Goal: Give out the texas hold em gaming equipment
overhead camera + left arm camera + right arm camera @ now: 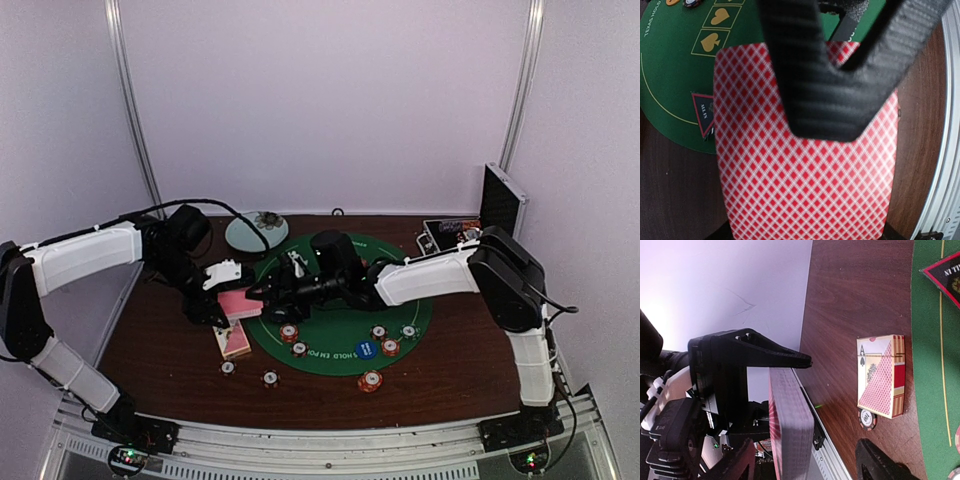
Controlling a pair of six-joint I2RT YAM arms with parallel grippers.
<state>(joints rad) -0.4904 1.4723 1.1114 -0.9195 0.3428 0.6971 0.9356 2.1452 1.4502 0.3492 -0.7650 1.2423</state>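
My left gripper (213, 292) is shut on a deck of pink-backed playing cards (238, 303) and holds it above the table's left part. The deck's back fills the left wrist view (805, 180). My right gripper (263, 296) is open, and its jaws straddle the deck, which shows edge-on in the right wrist view (790, 425). One black right finger (815, 90) lies over the deck's back. A card box (233, 340) lies on the wood below. Striped chips (289, 332) and a blue disc button (365, 349) lie on the green mat (340, 320). The red-black triangle marker (702, 112) lies at the mat's edge.
A pale round plate (256, 230) sits at the back left of the mat. A metal case (500, 205) stands open at the back right. Loose chips (270, 378) lie on the wood near the front, and one chip (867, 418) lies beside the card box (881, 375).
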